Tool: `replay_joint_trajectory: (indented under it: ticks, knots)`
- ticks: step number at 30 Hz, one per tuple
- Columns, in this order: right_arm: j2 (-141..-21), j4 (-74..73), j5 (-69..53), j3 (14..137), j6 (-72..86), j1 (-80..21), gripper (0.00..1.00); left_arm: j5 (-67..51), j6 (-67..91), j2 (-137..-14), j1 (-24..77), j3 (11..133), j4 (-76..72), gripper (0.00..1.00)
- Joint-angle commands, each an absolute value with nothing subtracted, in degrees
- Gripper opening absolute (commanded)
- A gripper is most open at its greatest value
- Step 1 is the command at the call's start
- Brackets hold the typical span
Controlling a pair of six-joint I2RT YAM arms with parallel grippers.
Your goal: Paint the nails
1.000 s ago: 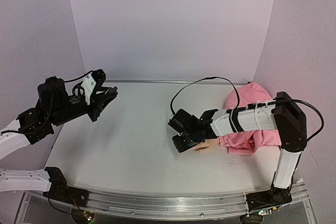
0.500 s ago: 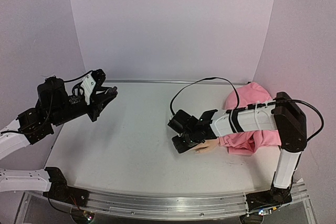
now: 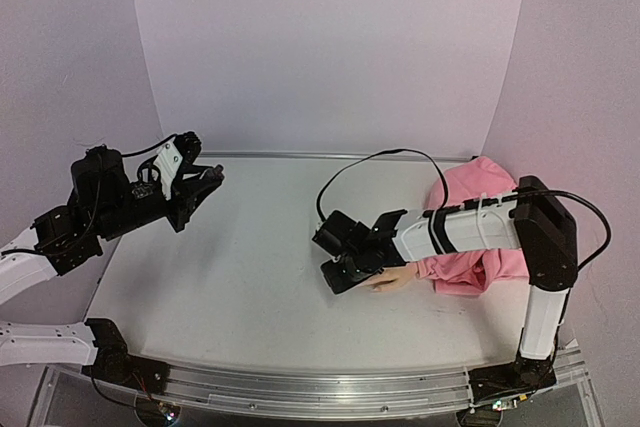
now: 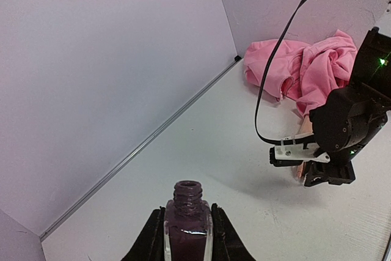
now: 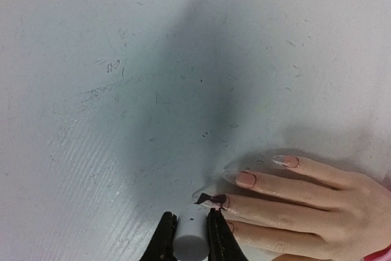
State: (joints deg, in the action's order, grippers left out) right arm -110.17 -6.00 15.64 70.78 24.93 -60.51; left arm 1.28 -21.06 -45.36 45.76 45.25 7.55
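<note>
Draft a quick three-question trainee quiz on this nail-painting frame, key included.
1. True or false: the left gripper holds an uncapped bottle of dark polish.
2. The white cap is: A) in the right gripper, at the mannequin hand's nails, B) screwed on the bottle, C) in the left gripper.
3. Fill in: the nail at the brush shows ___ polish; two neighbouring nails look pale.
Key: 1 true; 2 A; 3 dark.

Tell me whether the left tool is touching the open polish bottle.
Touching. The left wrist view shows the left tool clamping both sides of the polish bottle, no gap.
</note>
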Motion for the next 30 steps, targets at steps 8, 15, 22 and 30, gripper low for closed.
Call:
replay_joint_trajectory:
  ticks: [8,15,22,30]
  knots:
    - [-107.6,-8.0,16.8,72.9,26.1,-61.3,0.00,1.9,-21.4,-44.5,45.9,45.3,5.3,0.00]
    - [-106.3,-11.0,20.1,71.7,27.0,-61.3,0.00,1.8,-21.4,-44.6,45.9,45.4,5.2,0.00]
    - [-107.3,-11.7,21.0,72.0,27.2,-61.3,0.00,1.8,-21.4,-44.6,45.9,45.4,5.3,0.00]
    - [-108.3,-12.7,21.3,72.5,27.2,-61.3,0.00,1.8,-21.4,-44.6,45.9,45.4,5.2,0.00]
